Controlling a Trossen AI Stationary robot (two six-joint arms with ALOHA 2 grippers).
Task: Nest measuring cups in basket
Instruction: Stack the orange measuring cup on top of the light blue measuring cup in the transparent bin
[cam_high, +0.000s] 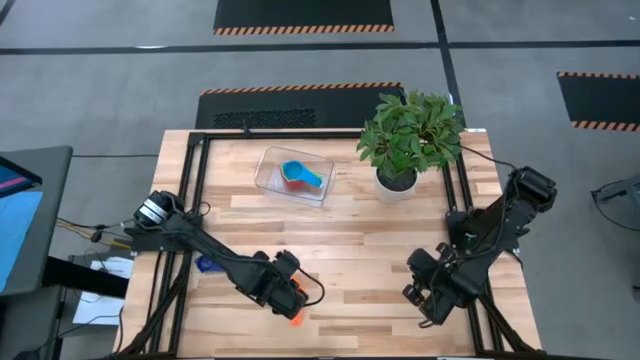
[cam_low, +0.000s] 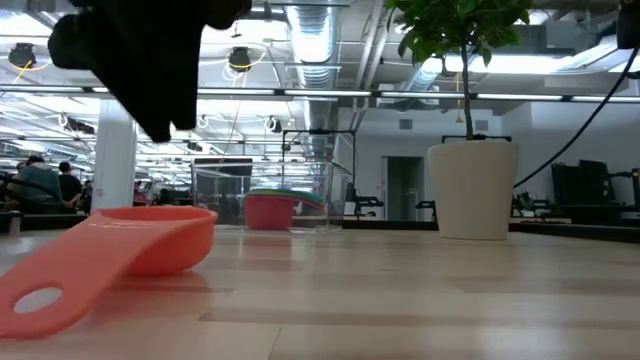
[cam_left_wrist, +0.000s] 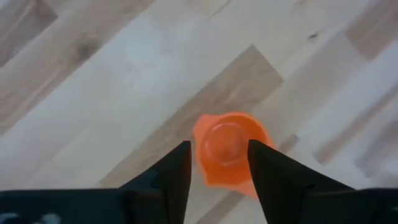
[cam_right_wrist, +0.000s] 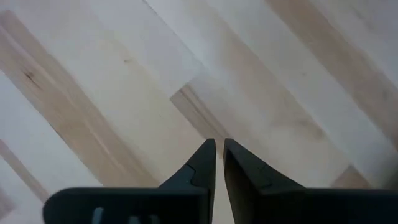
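An orange measuring cup lies on its base near the table's near edge, opening up. In the low view the orange cup points its flat handle toward the camera. My left gripper is open and hovers over the orange cup, one finger on either side and above it. The clear basket sits at the far middle of the table and holds nested cups, blue on top and red below. Part of a dark blue cup shows beside the left arm. My right gripper is shut over bare wood at the near right.
A white pot with a green plant stands just right of the basket. A black frame rail runs along the table's left side and another along the right. Bare wood lies between the two grippers.
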